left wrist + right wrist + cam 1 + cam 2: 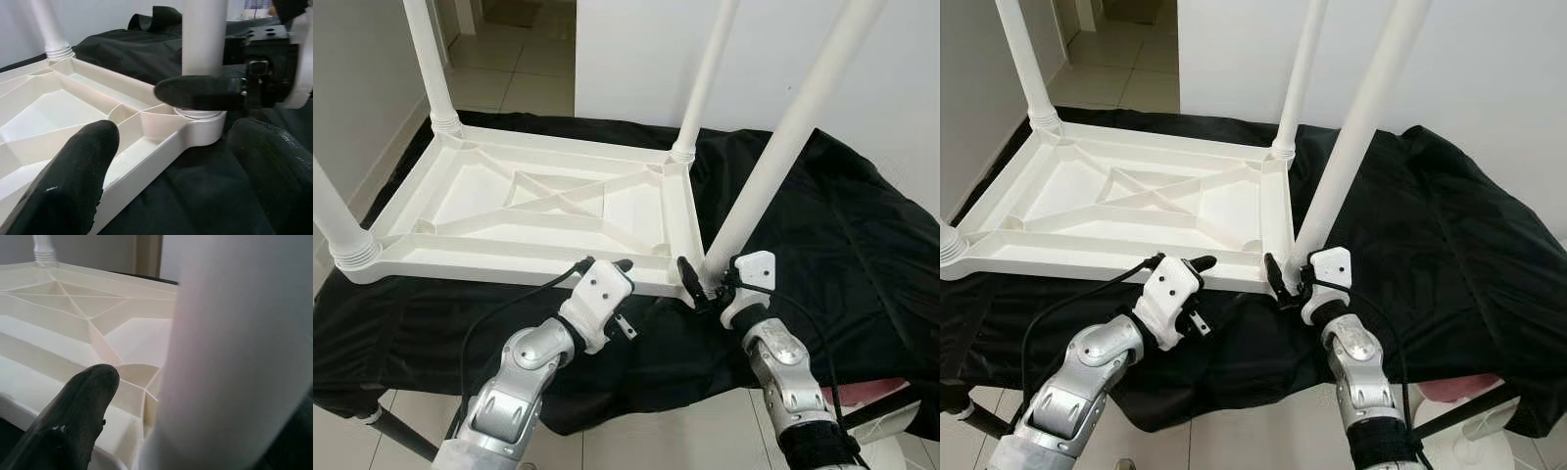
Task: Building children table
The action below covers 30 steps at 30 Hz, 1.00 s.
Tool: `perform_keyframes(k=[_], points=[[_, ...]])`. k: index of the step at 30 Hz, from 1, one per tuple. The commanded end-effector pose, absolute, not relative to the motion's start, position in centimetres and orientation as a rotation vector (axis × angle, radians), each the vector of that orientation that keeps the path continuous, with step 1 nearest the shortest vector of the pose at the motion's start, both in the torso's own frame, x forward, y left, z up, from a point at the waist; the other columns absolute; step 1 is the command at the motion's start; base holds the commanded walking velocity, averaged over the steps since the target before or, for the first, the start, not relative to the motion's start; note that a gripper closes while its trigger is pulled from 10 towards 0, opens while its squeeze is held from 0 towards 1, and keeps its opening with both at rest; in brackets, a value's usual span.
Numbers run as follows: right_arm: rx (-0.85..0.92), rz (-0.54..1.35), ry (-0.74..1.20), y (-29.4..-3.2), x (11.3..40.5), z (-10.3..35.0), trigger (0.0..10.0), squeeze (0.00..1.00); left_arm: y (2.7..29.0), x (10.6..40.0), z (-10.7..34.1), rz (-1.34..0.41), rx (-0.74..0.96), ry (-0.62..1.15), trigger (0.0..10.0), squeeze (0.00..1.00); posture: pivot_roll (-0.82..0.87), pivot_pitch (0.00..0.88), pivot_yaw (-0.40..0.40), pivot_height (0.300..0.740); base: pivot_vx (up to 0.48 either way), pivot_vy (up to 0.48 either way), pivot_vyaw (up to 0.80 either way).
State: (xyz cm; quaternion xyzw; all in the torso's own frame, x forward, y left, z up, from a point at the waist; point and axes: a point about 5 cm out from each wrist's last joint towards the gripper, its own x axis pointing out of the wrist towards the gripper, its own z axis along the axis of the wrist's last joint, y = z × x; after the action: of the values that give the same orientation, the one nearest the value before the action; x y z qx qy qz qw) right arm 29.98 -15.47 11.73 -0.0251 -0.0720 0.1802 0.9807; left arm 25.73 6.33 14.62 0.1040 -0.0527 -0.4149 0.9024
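A: Nearest the cam?
B: Two silver arms, bottom of frame. Left gripper (607,266) sits at the near long edge of the white tabletop (489,201), which lies upside down w/ ribs facing up. Right gripper (695,279) is at the near right corner.

A: Right gripper state?
B: Open around the near-right leg (783,147), low down, just above its socket. Left wrist view shows one black finger (200,92) across the front of the leg right over the corner collar. Other finger is behind the leg, can't see it well.

A: And the left gripper?
B: Fingers apart, holding nothing. One fingertip (83,166) is over the tabletop's rim; can't tell if it touches.

A: Where's the tabletop sitting?
B: On a counter covered w/ a black cloth (842,245). Cloth is rumpled and hangs over the near edge.

A: Legs?
B: Four white ones, all pointing up out of corner sockets. Far-left leg (429,59) and far-right leg (705,78) stand about upright. Near-left leg (335,220) has a ribbed collar at its base. The near-right one leans to the right toward its top.

A: Around it?
B: Pale tiled floor (499,69) beyond the counter, white wall (636,59) behind. Something pink (891,394) pokes out under the cloth at lower right, can't tell what.
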Motion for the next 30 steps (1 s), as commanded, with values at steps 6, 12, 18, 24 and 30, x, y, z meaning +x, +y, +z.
perform_keyframes(k=[6, 12, 18, 24, 30], points=[[-0.049, 0.467, -0.113, -16.3, 30.8, 11.6, 10.0, 0.0, 5.1, 25.3, 14.9, -0.919, 0.223, -0.134, 10.0, 0.0, 0.07, 0.0, -0.094, 0.74, 0.0, 0.0, 0.0], [-0.114, 0.563, -0.082, -16.9, 32.1, 11.5, 9.1, 0.0, 4.4, 25.9, 14.5, -0.953, 0.266, -0.094, 10.0, 0.0, 0.07, 0.0, -0.08, 0.74, 0.0, 0.0, 0.0], [-0.127, 0.59, -0.053, -17.2, 32.7, 11.3, 2.5, 0.0, 4.6, 26.4, 14.9, -0.959, 0.28, -0.106, 10.0, 0.0, 0.07, 0.0, -0.075, 0.74, 0.0, 0.0, 0.0], [-0.11, 0.613, -0.029, -17.3, 32.8, 10.9, 0.0, 0.0, 4.8, 26.9, 15.2, -0.953, 0.301, -0.122, 10.0, 0.0, 0.07, 0.0, -0.069, 0.74, 0.0, 0.0, 0.0], [-0.127, 0.569, -0.02, -17.6, 33.0, 10.7, 10.0, 0.0, 4.9, 27.4, 15.4, -0.943, 0.308, -0.128, 10.0, 0.0, 0.07, 0.0, -0.071, 0.74, 0.0, 0.0, 0.0]])
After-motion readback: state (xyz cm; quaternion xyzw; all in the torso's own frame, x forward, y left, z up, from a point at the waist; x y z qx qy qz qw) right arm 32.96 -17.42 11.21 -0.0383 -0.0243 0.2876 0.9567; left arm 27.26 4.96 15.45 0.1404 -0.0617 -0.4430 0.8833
